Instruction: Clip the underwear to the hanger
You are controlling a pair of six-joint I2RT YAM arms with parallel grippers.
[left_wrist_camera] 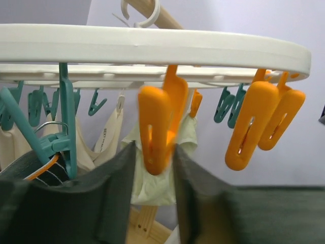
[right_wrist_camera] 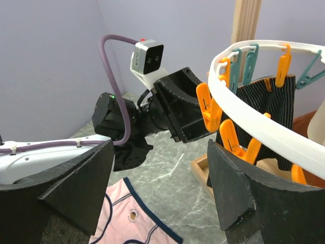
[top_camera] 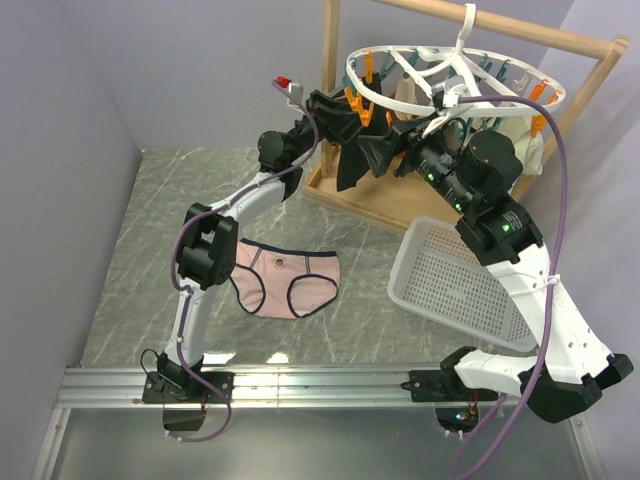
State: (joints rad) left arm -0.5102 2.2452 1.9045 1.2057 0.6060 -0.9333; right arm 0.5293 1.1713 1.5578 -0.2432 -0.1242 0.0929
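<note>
The underwear (top_camera: pixel 285 280) lay flat on the table (top_camera: pixel 150 220), toward its near edge, between the left arm (top_camera: pixel 205 250) and the basket (top_camera: pixel 460 290). Neither gripper held it. The left gripper (left_wrist_camera: pixel 154 155) was raised to the hanger (left_wrist_camera: pixel 152 48) with one finger on either side of an orange peg (left_wrist_camera: pixel 160 127). We could not tell whether the fingers pressed the peg or only bracketed it. The right gripper (right_wrist_camera: pixel 160 152) stood wide open and empty beside the hanger's rim.

We judged the step in hand to be squeezing that peg open.
- The peg dangled freely, so both fingers needed to meet it squarely and together, or it would swing or twist out.
- The squeeze had to go across the peg without dragging down on the hanger, which hung by its hook and could tip.
- The underwear was not yet lifted. We expected the right gripper would have to take it by the waistband and bring that edge up into the opened peg.

The views differed as follows.
- Only the left wrist view showed the peg between the fingers, with cream garments (left_wrist_camera: pixel 152 188) behind it. It showed no underwear.
- Only the top view showed the whole underwear and its place on the table, and the peg was visible at the left gripper's fingertips.
- The right wrist view showed the left gripper side-on at the rim, a corner of the underwear below it, and a striped garment (right_wrist_camera: pixel 264 107) already clipped.
</note>
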